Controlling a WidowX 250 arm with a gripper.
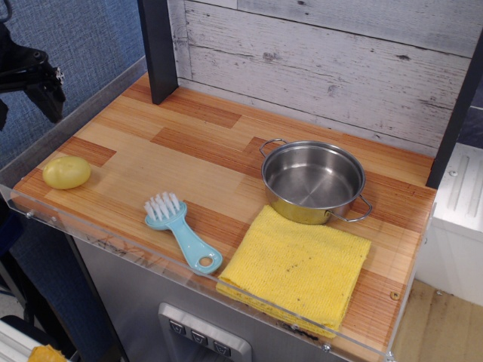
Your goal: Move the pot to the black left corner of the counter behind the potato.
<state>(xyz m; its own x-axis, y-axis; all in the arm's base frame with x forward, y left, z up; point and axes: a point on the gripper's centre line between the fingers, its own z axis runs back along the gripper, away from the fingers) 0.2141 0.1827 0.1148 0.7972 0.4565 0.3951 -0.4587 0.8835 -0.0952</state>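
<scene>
Hanging off the counter's (189,151) left edge, high at the frame's upper left, the gripper (34,79) shows only as a dark silhouette, well apart from everything it must handle; whether its fingers stand wide or narrow I cannot tell. By my reading, the task is at its very start: the reach for the pot (313,181) has not begun.

The pot sits upright toward the right side of the counter, just behind a yellow cloth (298,268), its front wall apparently touching the cloth's back edge. Its two wire loop handles point rear-left and front-right. Inside it is empty (only bare shiny steel and reflections show).

The potato (66,172) lies near the front-left edge, and the black left corner (155,94) lies behind it at the foot of the wide black post (158,45). A light-blue brush (181,230) lies between potato and cloth.

The next move probably calls for crossing the counter to the pot, gripping its rim or a handle, then carrying it leftward clear of the brush and potato.
</scene>
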